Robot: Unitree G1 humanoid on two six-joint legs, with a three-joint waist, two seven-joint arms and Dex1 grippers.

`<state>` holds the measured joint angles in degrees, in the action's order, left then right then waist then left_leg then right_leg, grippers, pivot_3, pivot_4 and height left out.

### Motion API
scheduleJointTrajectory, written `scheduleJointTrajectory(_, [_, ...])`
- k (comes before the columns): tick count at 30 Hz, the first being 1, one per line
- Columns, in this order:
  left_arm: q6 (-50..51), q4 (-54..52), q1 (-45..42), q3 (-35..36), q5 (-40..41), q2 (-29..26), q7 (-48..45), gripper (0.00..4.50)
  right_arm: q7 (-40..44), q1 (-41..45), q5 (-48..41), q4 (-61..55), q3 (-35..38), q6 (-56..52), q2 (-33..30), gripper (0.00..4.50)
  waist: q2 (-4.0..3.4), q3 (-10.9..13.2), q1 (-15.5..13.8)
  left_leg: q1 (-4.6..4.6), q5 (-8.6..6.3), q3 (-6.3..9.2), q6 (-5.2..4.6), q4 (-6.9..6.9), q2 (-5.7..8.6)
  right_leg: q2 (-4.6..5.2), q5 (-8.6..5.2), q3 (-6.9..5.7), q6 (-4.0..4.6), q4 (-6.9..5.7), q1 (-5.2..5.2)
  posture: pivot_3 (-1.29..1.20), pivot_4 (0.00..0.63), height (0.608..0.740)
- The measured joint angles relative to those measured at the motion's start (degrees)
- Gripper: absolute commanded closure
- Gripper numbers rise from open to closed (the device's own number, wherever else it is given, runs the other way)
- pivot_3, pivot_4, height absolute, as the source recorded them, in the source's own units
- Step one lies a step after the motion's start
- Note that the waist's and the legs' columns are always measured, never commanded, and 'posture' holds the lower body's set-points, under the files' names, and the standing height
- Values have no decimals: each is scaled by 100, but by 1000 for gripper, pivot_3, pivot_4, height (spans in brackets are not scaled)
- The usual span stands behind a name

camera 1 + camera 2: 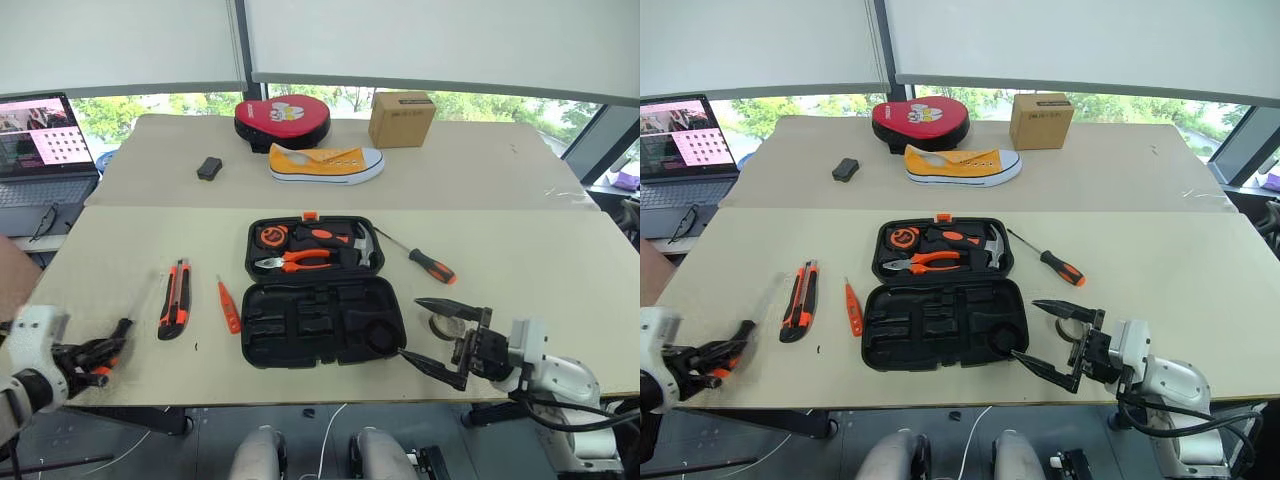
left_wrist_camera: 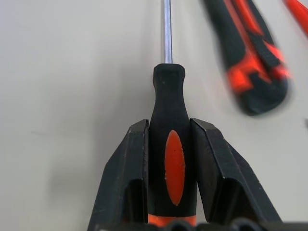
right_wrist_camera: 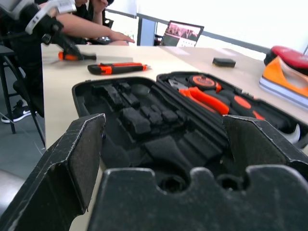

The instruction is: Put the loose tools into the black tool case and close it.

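The black tool case (image 1: 300,322) lies open in the middle of the near table, its near half with bare slots, its far half holding pliers, hammer and tape measure. My left gripper (image 1: 108,352) is at the near left edge, shut on the handle of one screwdriver (image 2: 167,120), fingers (image 2: 127,168) pressed on both sides. The utility knife (image 1: 175,298) and slim tester screwdriver (image 1: 229,306) lie left of the case. A second screwdriver (image 1: 425,260) lies to its right. My right gripper (image 1: 408,327) stands open by the case's near right corner, over the grey tape roll (image 1: 446,325).
On the far table sit a yellow shoe (image 1: 325,162), a round red-and-black pad (image 1: 283,120), a cardboard box (image 1: 401,118) and a small black object (image 1: 209,168). A laptop (image 1: 40,145) stands at the far left. A person's arm (image 3: 91,29) rests beyond the left corner.
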<state>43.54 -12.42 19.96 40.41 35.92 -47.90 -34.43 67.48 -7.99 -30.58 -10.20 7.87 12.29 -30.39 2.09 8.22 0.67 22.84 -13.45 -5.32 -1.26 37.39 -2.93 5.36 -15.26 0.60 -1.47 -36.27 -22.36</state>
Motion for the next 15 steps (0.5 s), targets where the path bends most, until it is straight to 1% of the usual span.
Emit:
scheduleJointTrajectory(2, [-605, 198, -41, 95, -224, -134, -384, 3674, 1, -27, -1, -1, 26, 0, -11, 0, -1, 0, -1, 1, -1, -3, 1, -2, 2, 14, -6, 1, 12, 2, 0, 0, 150, 740])
scheduleJointTrajectory(3, [-871, 289, -207, 97, -263, -185, -604, 3674, 2, -30, -2, -4, 54, 2, -34, 0, -3, 2, -26, 1, -1, -2, 2, -2, 6, 25, -18, -3, 33, 4, 1, 0, 150, 740])
scheduleJointTrajectory(4, [-1130, 361, -448, 65, -286, -216, -830, 3674, 3, -16, -2, -3, 87, 6, -80, 0, -6, 4, -56, 1, -2, -2, 4, -3, 9, 33, -18, -9, 34, 5, -13, 0, 150, 740])
scheduleJointTrajectory(5, [-1321, 390, -658, -40, -299, -270, -1008, 3674, 1, 2, -2, 1, 153, 9, -109, 0, -6, 4, -87, 1, -2, -4, 4, -2, 10, 39, -18, -12, 34, 6, -20, 0, 150, 740])
scheduleJointTrajectory(7, [-1646, 361, -1307, -521, -278, -356, -1467, 3674, -12, 83, -3, 68, 343, 19, -249, 0, -7, 4, -150, 2, -2, -15, 4, -2, 16, 60, -16, -22, 32, 8, -17, 0, 150, 740])
scheduleJointTrajectory(9, [-1770, 287, -1965, -1190, -278, -398, -1856, 3674, -28, 106, -5, 126, 526, 19, -352, 0, -7, 4, -188, 3, -2, -21, 3, -2, 21, 65, 3, -32, -1, 8, -3, 0, 150, 740])
scheduleJointTrajectory(10, [-1875, 185, -2296, -1676, -343, -470, -2108, 3674, -34, 125, -2, 175, 594, 17, -427, 0, -6, 3, -198, 7, -1, -25, 2, -2, 25, 49, 6, -35, -6, 9, 9, 0, 150, 740])
scheduleJointTrajectory(12, [-1995, 64, -3166, -2944, -713, -499, -2692, 3674, -90, 83, 0, 267, 796, 13, -541, 0, -11, 1, -203, 12, 2, -40, -5, -1, 28, 31, 11, -22, -15, 12, 15, 0, 150, 740])
scheduleJointTrajectory(13, [-2010, 12, -3440, -3409, -868, -476, -2852, 3674, -122, 105, 1, 296, 827, 8, -561, 0, -11, 1, -186, 19, 29, -48, -53, 4, 24, 13, 14, -11, -20, 15, 10, 0, 150, 740])
scheduleJointTrajectory(15, [-2105, 146, -4050, -4231, -1317, -266, -3015, 3674, -137, 41, 0, 326, 893, -4, -602, 0, -13, 2, -117, 24, 35, -50, -70, 8, 20, -19, 14, -1, -24, 19, 5, 0, 150, 740])
